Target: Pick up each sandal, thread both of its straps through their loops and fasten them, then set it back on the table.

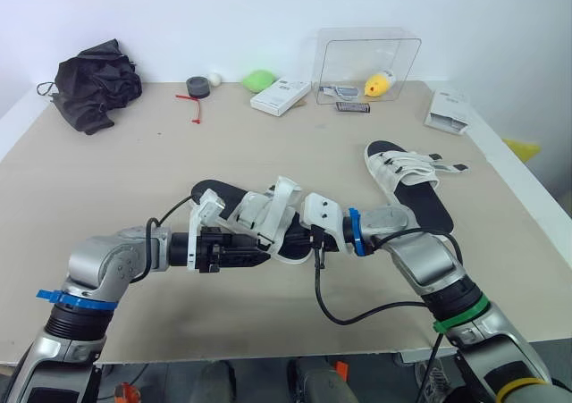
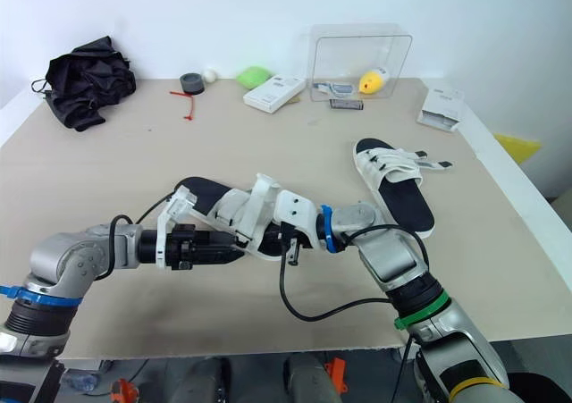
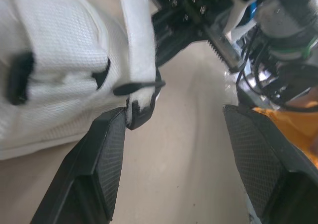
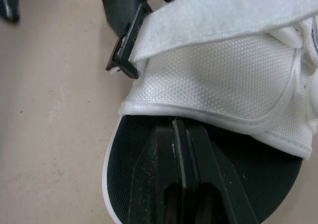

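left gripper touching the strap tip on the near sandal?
Not touching the tip. Left wrist view: the black loop, with the strap threaded through it, sits against the tip of one finger of the open left gripper, with no gap between them.

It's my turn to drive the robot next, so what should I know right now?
Left gripper: open, beside the black loop around a loose white fabric strap.
Right gripper: shut, over the footbed of the near black-soled, white-strapped sandal, between both arms.
Second matching sandal: on the beige table to the right, strap tips sticking out.
Done: one strap of the near sandal looks fastened, the other threaded.
Left: press down the near sandal's threaded strap, thread and fasten the second sandal's straps, set sandals down.
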### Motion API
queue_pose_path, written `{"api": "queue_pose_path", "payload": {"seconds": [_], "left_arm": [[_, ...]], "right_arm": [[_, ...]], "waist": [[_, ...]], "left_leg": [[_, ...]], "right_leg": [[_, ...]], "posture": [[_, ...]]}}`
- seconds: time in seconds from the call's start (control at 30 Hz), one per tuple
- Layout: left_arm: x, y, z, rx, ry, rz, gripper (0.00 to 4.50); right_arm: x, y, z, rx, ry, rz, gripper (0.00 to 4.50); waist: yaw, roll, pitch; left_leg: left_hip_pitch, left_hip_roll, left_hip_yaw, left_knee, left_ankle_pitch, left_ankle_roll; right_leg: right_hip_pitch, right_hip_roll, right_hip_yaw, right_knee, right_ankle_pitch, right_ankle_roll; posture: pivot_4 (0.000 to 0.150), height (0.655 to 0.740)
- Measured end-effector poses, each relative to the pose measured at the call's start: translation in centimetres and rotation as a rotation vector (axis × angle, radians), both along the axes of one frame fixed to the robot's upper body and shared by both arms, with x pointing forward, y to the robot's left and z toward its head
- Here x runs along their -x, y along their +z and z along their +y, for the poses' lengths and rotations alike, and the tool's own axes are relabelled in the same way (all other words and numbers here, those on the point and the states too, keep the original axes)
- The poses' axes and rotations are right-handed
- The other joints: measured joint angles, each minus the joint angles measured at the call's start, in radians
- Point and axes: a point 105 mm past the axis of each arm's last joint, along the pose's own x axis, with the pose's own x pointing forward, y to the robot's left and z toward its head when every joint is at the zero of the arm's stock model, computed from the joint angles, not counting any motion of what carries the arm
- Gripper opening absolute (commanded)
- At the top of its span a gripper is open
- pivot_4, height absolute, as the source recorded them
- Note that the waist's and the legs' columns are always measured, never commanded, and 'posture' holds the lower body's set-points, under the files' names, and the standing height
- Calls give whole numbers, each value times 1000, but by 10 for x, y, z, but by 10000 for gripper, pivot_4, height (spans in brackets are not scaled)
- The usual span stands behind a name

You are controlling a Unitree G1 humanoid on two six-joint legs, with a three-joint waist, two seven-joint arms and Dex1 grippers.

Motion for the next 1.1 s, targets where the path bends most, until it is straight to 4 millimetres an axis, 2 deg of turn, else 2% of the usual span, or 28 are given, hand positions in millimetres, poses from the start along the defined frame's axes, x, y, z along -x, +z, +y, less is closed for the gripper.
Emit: {"api": "queue_pose_path", "payload": {"seconds": [0.13,0.17,0.2,0.43,0.53,0.63,0.67,0.93,1.03,1.1], "left_arm": [[0,-2,-7,13,-3,0,31727],[-2,-3,-8,15,6,-1,26386],[-3,-3,-11,24,14,2,23972],[-6,-2,-12,37,37,26,23972],[-8,-1,-10,33,44,25,15467],[-10,-2,-8,25,57,34,1284],[-10,-3,-7,21,60,43,273],[-3,-3,0,-1,26,92,273],[7,-1,5,-42,-32,123,273],[22,4,9,-84,-115,152,273]], "right_arm": [[0,0,0,-1,-1,0,0],[0,0,-1,-1,-1,1,0],[0,0,-1,-2,-2,1,0],[0,1,0,-3,1,-2,0],[1,1,0,-3,1,-2,0],[1,1,0,-3,3,0,0],[1,1,0,-3,4,0,0],[3,2,1,-7,15,-2,0],[3,2,2,-7,17,1,0],[3,1,2,-7,20,3,0]], "waist": [[1,0,0],[2,0,0],[3,0,0],[3,0,0],[3,0,0],[3,0,0],[3,0,0],[2,0,0],[2,0,0],[1,-1,0]], "left_leg": [[0,0,0,0,0,0],[0,0,0,0,0,0],[0,0,0,0,0,0],[0,0,0,0,0,0],[0,0,0,0,0,0],[0,0,0,0,0,0],[0,0,0,-1,0,0],[0,0,0,-2,-1,-1],[0,1,0,-3,-2,-2],[0,1,0,-4,-2,-2]], "right_leg": [[0,0,0,0,0,0],[0,0,0,0,0,0],[0,0,0,0,0,0],[0,0,0,0,0,0],[0,0,0,0,0,0],[0,0,0,0,0,0],[-1,0,0,0,-1,0],[-1,1,0,0,-2,-1],[-2,1,0,0,-3,-1],[-2,2,0,0,-4,-2]], "posture": [[1500,7400],[1500,7400],[1500,7400],[1500,7400],[1500,7400],[1500,7400],[1500,7400],[1500,7400],[1500,7400],[1500,7400]]}}
